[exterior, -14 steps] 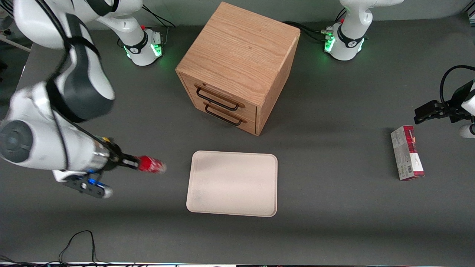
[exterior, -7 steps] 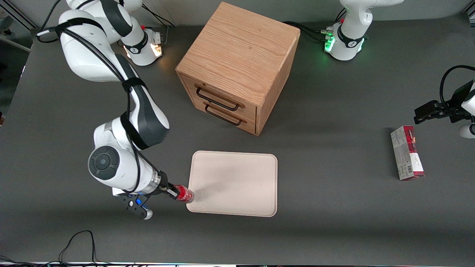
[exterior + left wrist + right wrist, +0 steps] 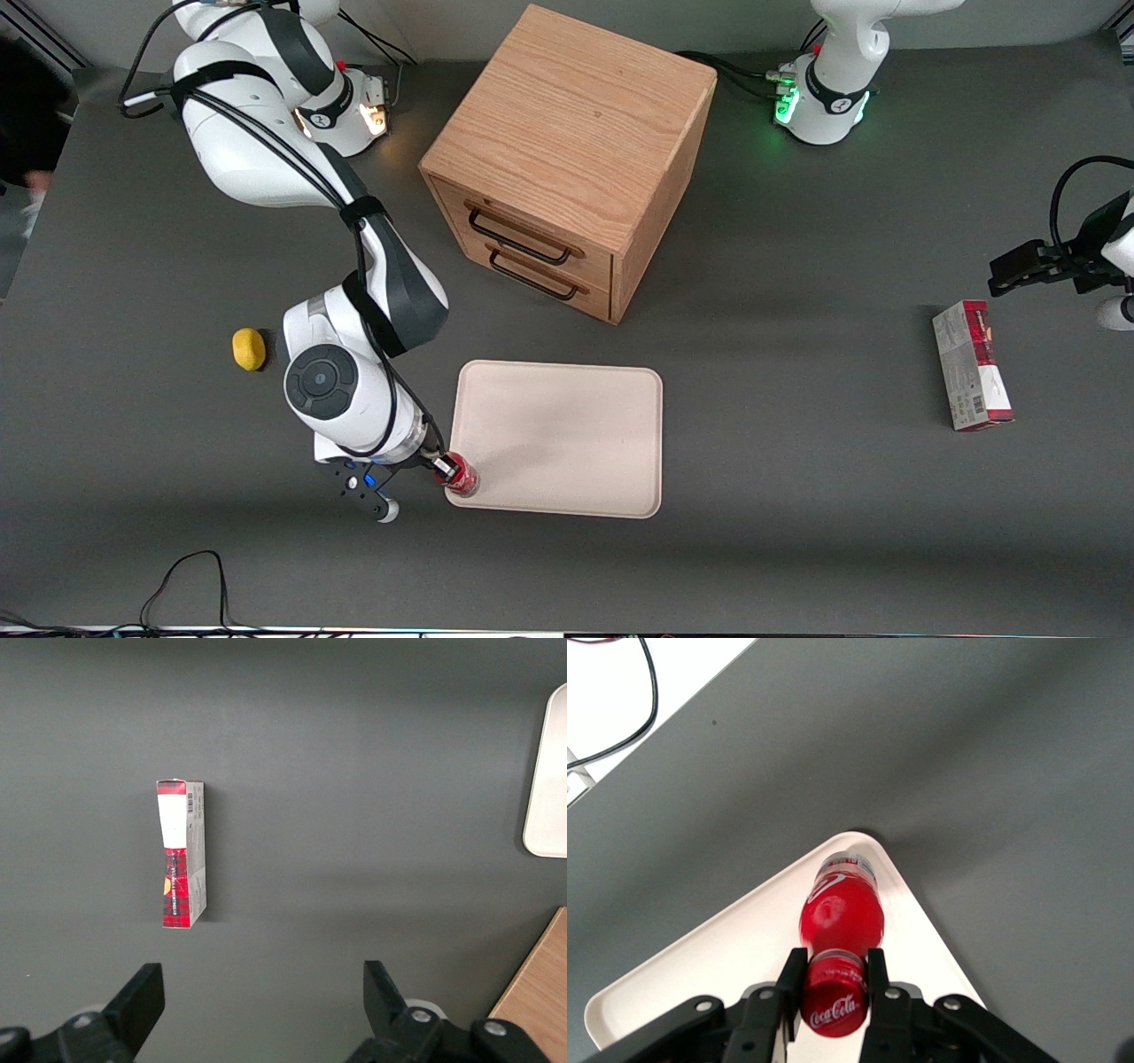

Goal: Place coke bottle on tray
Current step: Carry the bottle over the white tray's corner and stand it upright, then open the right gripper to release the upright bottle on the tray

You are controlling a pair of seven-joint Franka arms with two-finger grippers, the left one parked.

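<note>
The gripper (image 3: 835,983) had its two fingers (image 3: 876,974) clamped on the red cap of the coke bottle (image 3: 841,914), and the bottle hung straight down from them, its long axis upright, clear base lowest. From the wrist camera, that base sat over the rounded corner of the tray (image 3: 700,966), just inside the rim; whether it already touched the tray floor I couldn't make out. From the front, the bottle (image 3: 458,472) was at the tray's (image 3: 567,443) corner nearest the camera, at the working arm's end, with the bare cream surface stretching away toward the parked arm's end.

What the next move turned on, to my eye: the bottle was directly below the fingers, so it only needed lowering and letting go, though so close to the rim it might tip on the edge.

A small yellow object (image 3: 249,348) lay on the table near the arm's elbow, the wooden drawer cabinet (image 3: 567,159) stood farther from the camera than the tray, and a white-and-red carton (image 3: 972,364) lay well apart.
</note>
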